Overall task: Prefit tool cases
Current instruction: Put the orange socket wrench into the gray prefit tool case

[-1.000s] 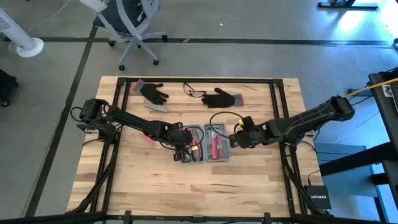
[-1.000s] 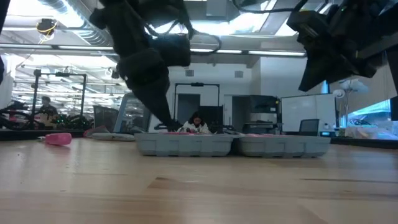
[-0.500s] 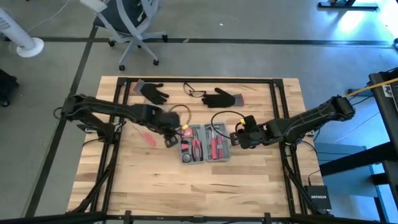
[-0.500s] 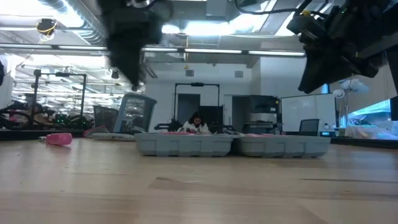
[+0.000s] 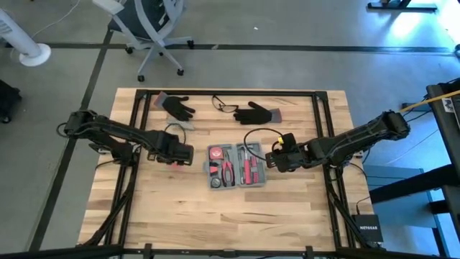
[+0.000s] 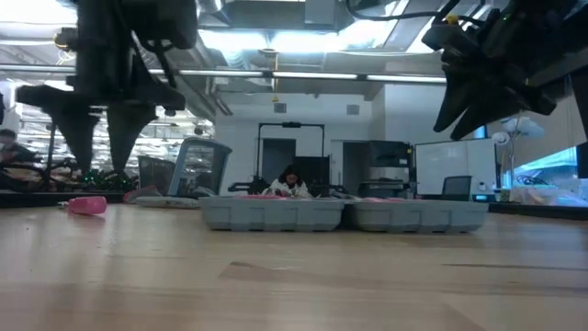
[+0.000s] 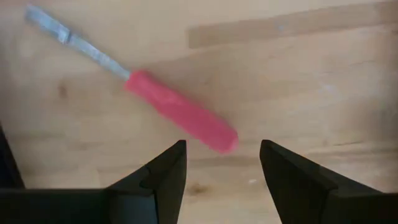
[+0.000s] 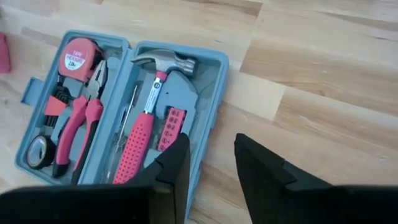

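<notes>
tool case [image 5: 235, 165] lying open, mid-table | left gripper [image 7: 222, 163] parted over red screwdriver [image 7: 180, 111] | right gripper [image 8: 211, 163] parted, empty, beside case

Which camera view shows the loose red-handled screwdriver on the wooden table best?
The left wrist view: the red-handled screwdriver lies whole, handle and metal shaft clear. The high view shows only a red tip beside the left gripper. The low view shows its handle end-on. The right wrist view shows just the end of its handle, at the left edge.
</notes>
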Available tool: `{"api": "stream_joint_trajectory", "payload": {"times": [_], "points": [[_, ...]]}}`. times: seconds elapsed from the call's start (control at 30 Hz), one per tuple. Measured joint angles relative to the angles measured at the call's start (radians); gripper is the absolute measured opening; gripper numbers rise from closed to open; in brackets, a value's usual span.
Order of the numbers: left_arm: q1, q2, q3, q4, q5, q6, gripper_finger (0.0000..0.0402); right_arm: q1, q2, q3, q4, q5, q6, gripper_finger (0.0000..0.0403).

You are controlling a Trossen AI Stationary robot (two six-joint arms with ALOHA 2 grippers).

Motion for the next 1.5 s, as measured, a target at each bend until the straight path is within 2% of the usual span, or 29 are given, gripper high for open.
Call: {"api": "stream_joint_trajectory", "payload": {"times": [0.17, 0.27, 0.43, 0.57, 0.8, 0.93, 1.0, 1.1, 1.3, 1.5], "points": [[-0.072, 0.008, -0.001, -0.069, -0.123, -0.314, 0.0196, 0.000, 0.000, 0.000, 0.000, -0.019, -0.002, 0.0120], [-0.078, 0.018, -0.001, -0.100, -0.168, -0.423, 0.0196, 0.000, 0.000, 0.000, 0.000, -0.035, -0.019, 0.0120], [-0.079, 0.024, -0.062, -0.029, -0.137, -0.533, 0.0196, -0.001, 0.000, 0.000, 0.000, -0.070, -0.052, 0.0120], [-0.064, 0.025, -0.136, 0.093, -0.105, -0.565, 0.0196, -0.002, 0.000, 0.000, 0.000, -0.077, -0.055, 0.0120], [-0.008, 0.025, -0.223, 0.159, -0.089, -0.598, 0.0196, -0.002, 0.000, 0.000, 0.000, -0.078, -0.055, 0.0120], [0.036, 0.017, -0.283, 0.288, -0.084, -0.492, 0.0177, -0.002, 0.000, 0.000, -0.001, -0.079, -0.056, 0.0120], [0.051, 0.017, -0.286, 0.316, -0.080, -0.449, 0.0142, -0.002, 0.000, 0.000, -0.005, -0.080, -0.056, 0.0120], [0.070, 0.009, -0.281, 0.341, -0.082, -0.351, 0.0066, -0.002, 0.000, 0.000, -0.010, -0.090, -0.056, 0.0120], [0.071, 0.013, -0.244, 0.374, -0.099, -0.103, 0.0065, -0.002, -0.001, 0.000, -0.002, -0.128, -0.054, 0.0120], [0.037, -0.017, -0.185, 0.477, -0.106, 0.271, 0.0065, 0.000, -0.002, 0.000, 0.118, -0.108, -0.055, 0.0120]]}}
